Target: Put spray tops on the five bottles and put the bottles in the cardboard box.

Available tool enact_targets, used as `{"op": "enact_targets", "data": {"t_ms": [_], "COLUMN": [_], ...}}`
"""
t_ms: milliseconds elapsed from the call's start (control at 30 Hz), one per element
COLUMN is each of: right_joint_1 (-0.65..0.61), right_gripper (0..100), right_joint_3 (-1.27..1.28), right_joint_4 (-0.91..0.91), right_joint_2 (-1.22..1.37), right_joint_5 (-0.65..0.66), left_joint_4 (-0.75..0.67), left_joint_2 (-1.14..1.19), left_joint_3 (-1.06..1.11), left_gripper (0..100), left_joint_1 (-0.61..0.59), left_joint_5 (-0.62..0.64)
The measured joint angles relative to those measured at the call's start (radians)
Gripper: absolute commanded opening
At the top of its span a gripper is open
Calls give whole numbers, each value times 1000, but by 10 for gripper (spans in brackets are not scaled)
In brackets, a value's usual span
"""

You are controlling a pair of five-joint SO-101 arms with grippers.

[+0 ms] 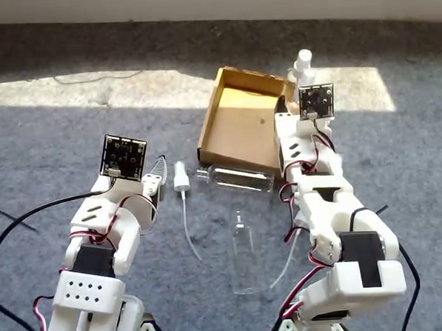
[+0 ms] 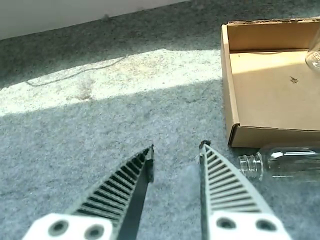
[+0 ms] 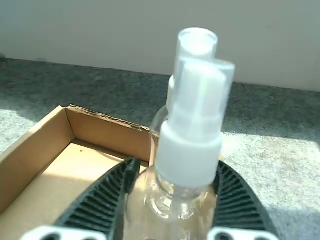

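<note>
My right gripper [image 3: 177, 169] is opening around a clear bottle [image 3: 172, 202] that carries a white spray top [image 3: 192, 125]. The bottle is upright by the far right corner of the cardboard box [image 1: 241, 124], where the spray top [image 1: 303, 60] rises above the arm. My left gripper [image 2: 177, 148] hangs open over the grey carpet with nothing between its fingers. It is a little short of the box [image 2: 270, 90]. A topless clear bottle [image 1: 236, 178] lies along the box's near wall. A second topless bottle [image 1: 243, 255] lies between the arms. A loose spray top [image 1: 180, 175] with a long tube lies beside my left gripper [image 1: 160, 172].
Grey carpet covers the floor, with a bright sunlit strip [image 1: 91, 91] behind the box. Another thin tube [image 1: 285, 260] lies by the right arm's base. Black cables [image 1: 16, 221] trail at the near left. A pale wall [image 3: 100, 30] closes the far side.
</note>
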Motion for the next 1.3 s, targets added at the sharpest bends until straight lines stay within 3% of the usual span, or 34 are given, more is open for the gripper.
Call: {"op": "enact_targets", "data": {"t_ms": [1000,1300], "right_joint_1": [2,2], "right_gripper": [289,289], "right_joint_3": [2,-120], "right_joint_4": [64,216], "right_joint_2": [-75,-77], "right_joint_5": [0,0], "left_joint_4": [0,0], "left_joint_2": [0,0], "left_joint_3": [0,0], "left_gripper": [147,147], "left_joint_1": [0,0], "left_joint_5": [0,0]}}
